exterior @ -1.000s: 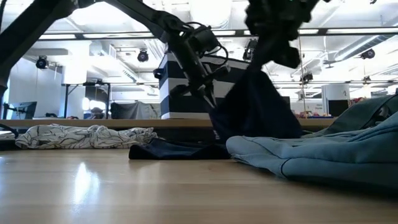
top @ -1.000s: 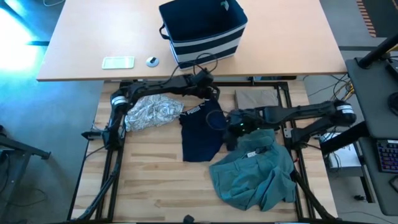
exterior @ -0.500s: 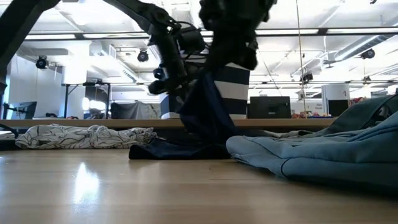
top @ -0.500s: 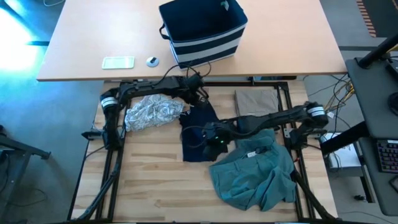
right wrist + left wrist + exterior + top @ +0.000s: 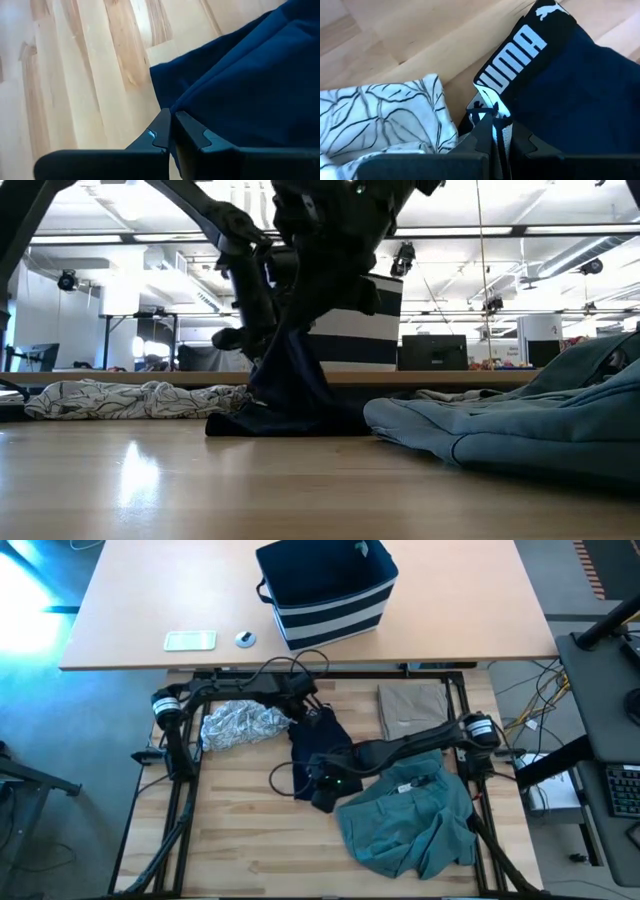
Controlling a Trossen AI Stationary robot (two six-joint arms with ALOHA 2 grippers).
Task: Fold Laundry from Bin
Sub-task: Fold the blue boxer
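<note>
The dark navy garment (image 5: 320, 745) with white print (image 5: 517, 52) lies in the middle of the wooden table, partly raised. My left gripper (image 5: 305, 708) is shut on its far end. My right gripper (image 5: 325, 780) is shut on its near part, over the table. The grey-white patterned garment (image 5: 240, 723) lies left of it. The tan garment (image 5: 412, 703) lies folded at the far right. The teal-green garment (image 5: 410, 815) lies crumpled at the near right. The striped navy bin (image 5: 325, 590) stands on the tan table beyond. My left gripper pinches the navy garment's black waistband edge (image 5: 490, 107), beside the white print, between its two fingers. The waistband end is raised off the table and the cloth hangs down from it (image 5: 295, 370). My right gripper pinches a dark edge of the navy cloth (image 5: 185, 107) between its two fingers, low over the wood. One layer or several, I cannot tell. The cloth runs slack from the fingers, and the garment's lower part (image 5: 280, 420) lies on the table.
A white flat object (image 5: 190, 640) and a small round one (image 5: 245, 638) lie on the tan table left of the bin. Bare wood shows at the table's near left (image 5: 240, 830). Cables loop around both arms.
My right gripper has carried its part of the navy garment toward the table's left and near edges and lower, drawing it across the rest of the garment. My left gripper has moved the waistband end toward the left and near edges. The other garments have stayed put.
</note>
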